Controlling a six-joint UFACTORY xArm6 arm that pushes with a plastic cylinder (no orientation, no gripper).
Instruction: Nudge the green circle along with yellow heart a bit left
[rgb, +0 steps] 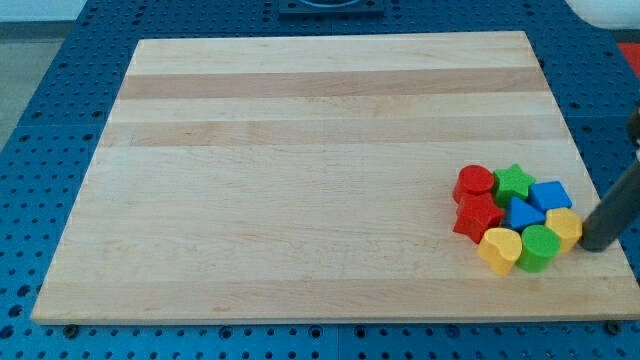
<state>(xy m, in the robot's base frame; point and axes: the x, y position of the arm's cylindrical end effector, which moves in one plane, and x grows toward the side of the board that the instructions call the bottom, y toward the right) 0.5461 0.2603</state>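
The green circle (539, 246) sits near the board's lower right, with the yellow heart (500, 249) touching its left side. A second yellow block (565, 227) touches the green circle on its right. My tip (596, 243) is at the end of the dark rod that slants in from the view's right, just right of that yellow block and of the green circle.
Tight cluster above them: red round block (474, 183), green star (513, 182), blue block (550, 195), blue triangle-like block (523, 214), red star (476, 217). The wooden board (300, 150) ends close to the right of my tip; blue pegboard surrounds it.
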